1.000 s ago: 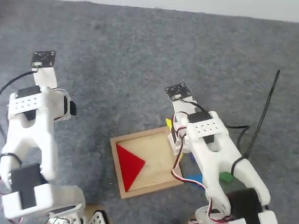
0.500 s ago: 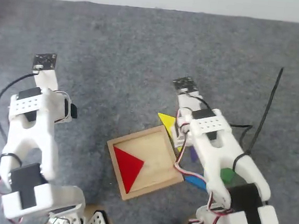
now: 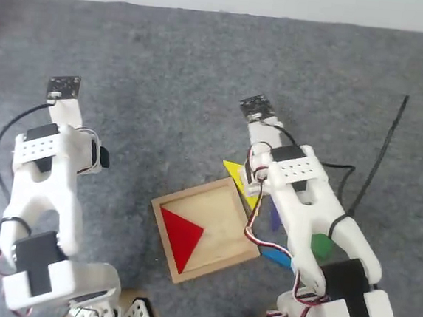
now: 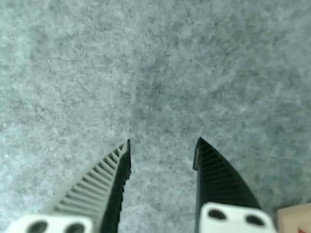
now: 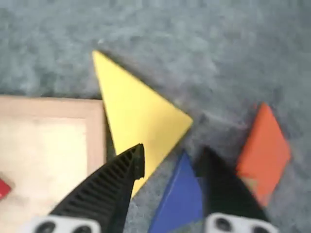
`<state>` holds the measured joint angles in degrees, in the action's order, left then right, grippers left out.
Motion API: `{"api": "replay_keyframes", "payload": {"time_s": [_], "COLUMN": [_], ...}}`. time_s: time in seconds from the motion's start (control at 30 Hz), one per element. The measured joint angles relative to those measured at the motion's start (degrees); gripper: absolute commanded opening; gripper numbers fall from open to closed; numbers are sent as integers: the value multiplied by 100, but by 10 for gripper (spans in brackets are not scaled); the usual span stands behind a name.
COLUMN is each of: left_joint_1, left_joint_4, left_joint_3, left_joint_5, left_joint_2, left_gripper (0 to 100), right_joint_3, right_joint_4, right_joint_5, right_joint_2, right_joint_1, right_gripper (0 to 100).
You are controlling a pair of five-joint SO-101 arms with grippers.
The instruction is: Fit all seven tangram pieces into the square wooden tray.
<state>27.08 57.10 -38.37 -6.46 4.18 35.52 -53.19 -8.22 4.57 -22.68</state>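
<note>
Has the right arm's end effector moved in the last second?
Yes. The right end effector has advanced away from its base, past the square wooden tray's far corner, to above the yellow triangular piece.

In the wooden tray (image 3: 194, 191) a red triangle (image 3: 183, 234), a yellow triangle (image 3: 236, 172) just beside its far corner

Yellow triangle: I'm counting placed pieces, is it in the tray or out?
Out: the yellow triangle lies on the carpet beside the tray rim, not inside.
</note>
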Motion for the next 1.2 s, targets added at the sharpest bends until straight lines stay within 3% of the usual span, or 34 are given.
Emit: {"api": "replay_keyframes", "payload": {"time_s": [0.2,0.47,0.8,0.87,1.07,1.2], "left_joint_1": [0,0,0,0,0,0], "left_joint_4": [-211,-237,-237,-237,-237,-237], "left_joint_3": [-79,-79,-79,-79,-79,-79], "left_joint_5": [0,0,0,0,0,0], "left_joint_2": [0,0,0,0,0,0], "left_gripper": [210,210,210,210,210,210], "right_joint_3": [-35,-211,-440,-571,-642,-642], "right_joint_4": [-26,229,273,273,273,273], "right_joint_5": [-519,-712,-730,-730,-730,-756], "right_joint_2": [-79,-923,-1116,-1116,-1116,-1116], "right_joint_1": [-229,-457,-545,-563,-580,-580], "right_gripper": [310,381,375,318,10,6]}}
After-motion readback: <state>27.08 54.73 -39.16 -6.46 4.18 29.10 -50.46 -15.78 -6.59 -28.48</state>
